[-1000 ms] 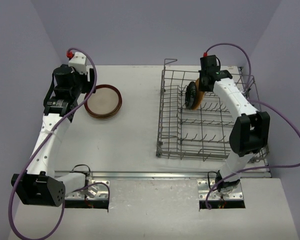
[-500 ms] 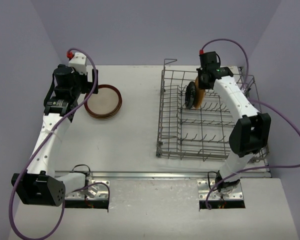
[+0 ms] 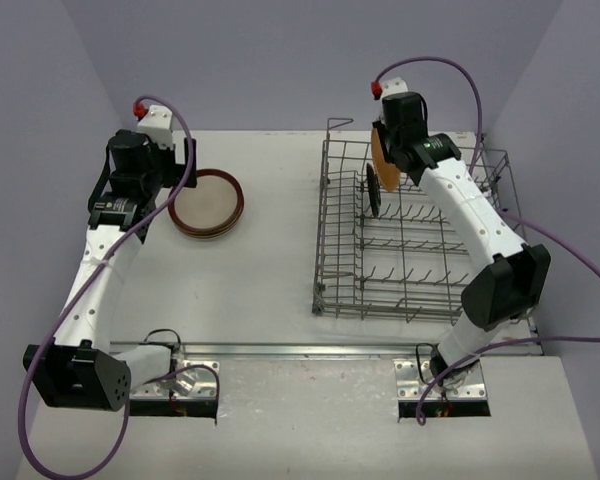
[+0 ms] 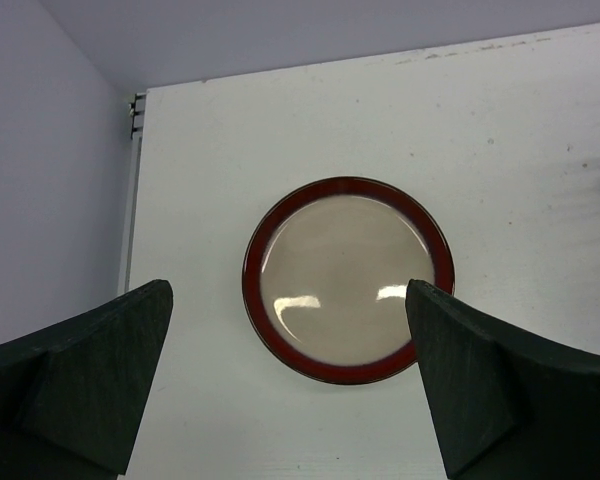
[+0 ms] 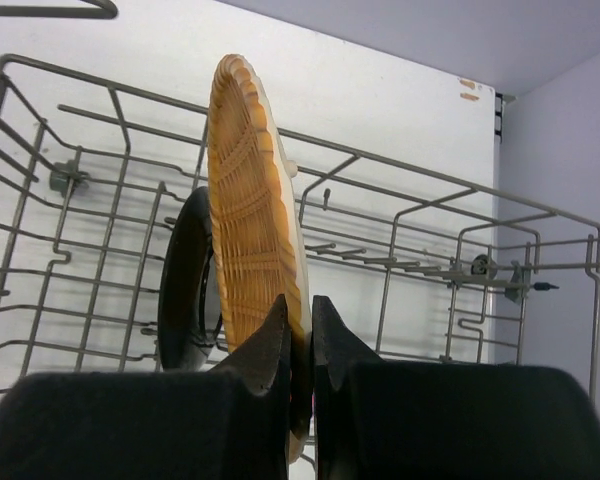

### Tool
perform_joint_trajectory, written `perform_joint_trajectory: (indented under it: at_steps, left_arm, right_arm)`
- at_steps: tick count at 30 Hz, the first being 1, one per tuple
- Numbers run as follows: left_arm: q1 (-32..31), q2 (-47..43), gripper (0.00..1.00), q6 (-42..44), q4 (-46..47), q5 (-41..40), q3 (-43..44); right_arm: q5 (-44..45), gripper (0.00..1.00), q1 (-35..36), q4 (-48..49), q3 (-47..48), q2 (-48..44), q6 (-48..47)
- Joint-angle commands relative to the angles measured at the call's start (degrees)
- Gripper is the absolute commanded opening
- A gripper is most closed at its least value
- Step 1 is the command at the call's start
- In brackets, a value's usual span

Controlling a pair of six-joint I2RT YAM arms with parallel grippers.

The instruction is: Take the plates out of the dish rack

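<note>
right tool point(image 5: 298, 312) is pinching the tan-orange plate point(image 5: 250, 200) by its rim, fingers pressed tight on either side of the edge. the plate is upright, edge-on to the wrist camera, ribbed basket-weave back facing left. from the top view it hangs over the far left part of the dish rack point(image 3: 323, 240), above the wire rim; can't tell whether its lower edge is fully free of the tines. the black plate point(image 5: 185, 280) stands upright in the rack just left of and below it, near but not touching as far as i can see. the rack sits on the right half of the surface point(image 3: 270, 260). left tool point(image 4: 288, 290) is spread wide, gripping nothing, hovering over the cream plate with dark red-brown rim point(image 4: 345, 280), which lies flat on the left side of the surface, well apart from the rack. its edge looks layered from the top view; can't tell how many plates sit under it.
</note>
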Motion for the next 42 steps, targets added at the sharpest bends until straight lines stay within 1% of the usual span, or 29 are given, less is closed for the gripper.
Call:
perform_joint_trajectory:
  at_steps: [1, 6, 8, 12, 13, 15, 16, 17, 20, 21, 24, 27, 33, 37, 41, 42]
  left_arm:
    - [-0.3, -0.5, 1.00, -2.8, 0.4, 2.6, 4.5]
    - [-0.3, -0.7, 1.00, -5.6, -0.8, 15.1, 6.5]
    - [-0.3, -0.7, 1.00, -6.8, -1.0, 20.9, 7.2]
    - [-0.3, -0.6, 1.00, -9.5, -0.6, 31.3, 8.3]
    - [-0.3, -0.3, 1.00, -10.6, -0.6, 35.5, 8.8]
    - [-0.3, 0.1, 0.99, -13.0, -0.4, 40.4, 9.3]
    - [-0.3, 0.4, 0.98, -14.6, 0.1, 44.7, 9.5]
    - [-0.3, 0.8, 0.98, -15.4, 0.6, 48.3, 9.6]
    - [-0.3, 1.6, 0.95, -18.1, 1.4, 53.8, 9.4]
    - [-0.3, 2.0, 0.93, -19.1, 1.6, 57.6, 9.5]
    - [-0.6, 3.1, 0.91, -20.0, 1.6, 63.2, 9.5]
    - [-2.2, 3.2, 0.90, -20.2, 1.2, 65.5, 8.7]
    - [-5.1, 3.8, 0.88, -20.2, 1.0, 65.7, 7.1]
    - [-6.5, 4.7, 0.82, -19.6, 0.9, 67.2, 6.9]
    - [-6.7, 5.8, 0.61, -17.3, -2.0, 67.4, 7.2]
    - [-6.7, 5.8, 0.60, -17.2, -2.1, 67.4, 7.2]
  right_arm:
    - [-1.3, 0.00, 0.3, 6.5, 4.7, -5.8, -3.3]
    - [-5.4, 0.00, 0.3, 9.5, 6.2, -10.7, -8.7]
    - [-8.7, 0.00, 0.3, 9.1, 5.9, -12.4, -8.2]
    - [-20.1, 0.00, 0.3, 4.3, 5.5, -16.3, -3.3]
    - [-26.4, 0.00, 0.3, 3.5, 5.2, -17.1, -2.1]
    - [-34.3, 0.00, 0.3, 2.5, 3.1, -18.7, 1.9]
    - [-41.9, 0.00, 0.3, 2.3, 2.3, -20.0, 3.2]
    - [-45.8, 0.00, 0.3, 1.7, 1.3, -20.4, 5.9]
    - [-58.4, 0.00, 0.3, 2.0, -1.2, -20.5, 10.4]
    - [-62.9, 0.00, 0.3, 2.6, -2.4, -20.1, 12.1]
    - [-72.5, 0.00, 0.4, 4.3, -4.6, -18.7, 16.7]
    - [-74.8, 0.00, 1.1, 6.0, -5.4, -18.0, 19.0]
    - [-76.2, 0.00, 2.6, 6.9, -5.2, -16.5, 19.7]
    - [-78.3, 0.00, 3.7, 8.3, -6.3, -15.4, 20.8]
    - [-79.3, 0.00, 5.0, 8.8, -5.5, -14.0, 21.1]
    - [-79.3, 0.00, 5.1, 8.8, -5.2, -13.9, 21.1]
